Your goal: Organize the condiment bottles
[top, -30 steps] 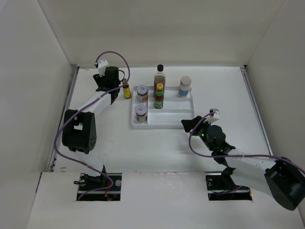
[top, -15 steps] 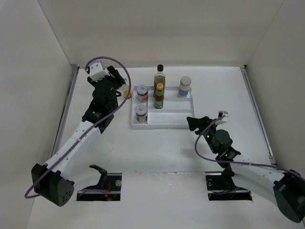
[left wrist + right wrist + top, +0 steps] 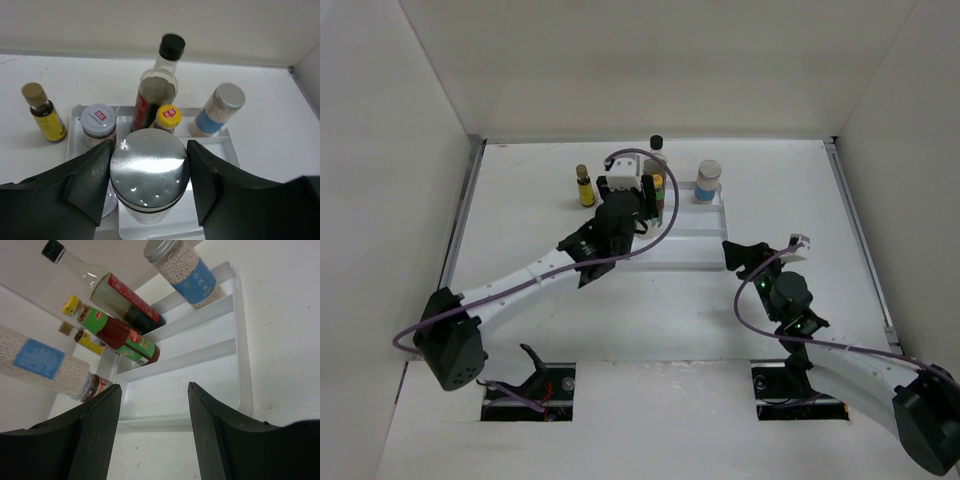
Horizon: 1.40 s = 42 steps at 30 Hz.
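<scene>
Silver lid, speckled with light: the silver-lidded jar (image 3: 150, 175) fills the left wrist view, clamped by the left gripper (image 3: 149, 150). Its dark fingers (image 3: 87, 182) press against the jar on both sides just below the lid. The jar is over the near part of the white tray (image 3: 695, 252); its base is clear of the tray.

Just behind it in the tray stand a white-lidded jar (image 3: 98, 120) on the left and the yellow-capped red-label bottle (image 3: 168, 117) in the middle. The tall bottle (image 3: 159, 87), with dark liquid and a black cap, is right behind the red-label bottle. The blue-label jar (image 3: 217, 112) stands in the tray's far right corner. The brown bottle (image 3: 44, 112) stands on the table (image 3: 520, 230), outside the tray and just left of it.

The right gripper (image 3: 154, 390) is spread wide and holds nothing. It sits low, near the tray's near right corner, pointing across the tray's bare compartments toward the bottles.
</scene>
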Available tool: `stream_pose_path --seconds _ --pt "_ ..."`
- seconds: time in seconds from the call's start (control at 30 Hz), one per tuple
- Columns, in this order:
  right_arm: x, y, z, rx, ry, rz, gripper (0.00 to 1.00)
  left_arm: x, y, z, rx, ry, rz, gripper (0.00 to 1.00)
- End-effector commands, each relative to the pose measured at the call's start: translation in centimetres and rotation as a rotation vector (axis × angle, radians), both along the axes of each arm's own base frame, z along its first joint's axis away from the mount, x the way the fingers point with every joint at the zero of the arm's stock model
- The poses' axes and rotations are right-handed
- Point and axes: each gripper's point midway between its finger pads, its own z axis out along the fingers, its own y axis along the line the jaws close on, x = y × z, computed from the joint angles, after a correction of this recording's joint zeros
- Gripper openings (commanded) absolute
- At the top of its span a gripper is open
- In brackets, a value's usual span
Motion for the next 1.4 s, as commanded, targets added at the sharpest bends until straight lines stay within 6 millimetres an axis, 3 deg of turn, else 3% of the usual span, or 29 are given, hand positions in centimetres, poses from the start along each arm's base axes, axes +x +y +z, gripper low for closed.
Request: stream_pose_path --seconds 0.0,0.4,0.63,0.7,0.77,0.83,0.93,1.03,1.13,1.27,1.37 --pt "0.2 -0.3 0.1 0.020 -0.001 -0.017 0.62 0.7 -1.8 3.5 -0.113 -0.099 -0.018 0.32" --pt "0.4 0.4 -0.3 0.010 0.019 0.009 0.63 0.9 -6.0 -4.4 -0.022 0.001 -0.075 0.32" --pt "0.4 0.5 -0.2 0.007 0.016 0.015 0.63 0.7 -6.1 -8.8 0.031 0.055 -0.077 0.34" --pt "0.4 0.3 0.0 0.007 0.008 0.009 0.63 0.6 -6.2 -9.8 0.035 0.063 -0.080 0.39" --pt "0.4 0.3 0.1 0.007 0.007 0.009 0.63 0.4 -6.2 -10.4 0.030 0.068 -0.079 0.51" --pt "0.4 0.5 -0.1 0.005 0.014 0.015 0.63 0.0 -5.7 -9.8 0.015 0.054 -0.073 0.73" --pt "0.5 0.5 -0.2 0.002 0.018 0.011 0.66 -0.4 -4.5 -7.2 -0.019 0.014 -0.055 0.87" --pt "0.6 0.7 -0.5 0.000 0.025 0.018 0.66 -1.1 -3.0 -3.8 -0.053 -0.040 -0.041 0.88" --pt "0.6 0.6 -0.4 0.002 0.022 0.017 0.67 -1.1 -0.3 -1.4 -0.083 -0.073 0.015 0.88" --pt "0.5 0.7 -0.4 -0.001 0.023 0.018 0.68 0.6 4.6 -0.7 -0.098 -0.062 0.151 0.89" --pt "0.7 0.8 -0.5 -0.001 0.029 0.020 0.68 3.4 8.2 -1.0 -0.091 -0.036 0.247 0.89"
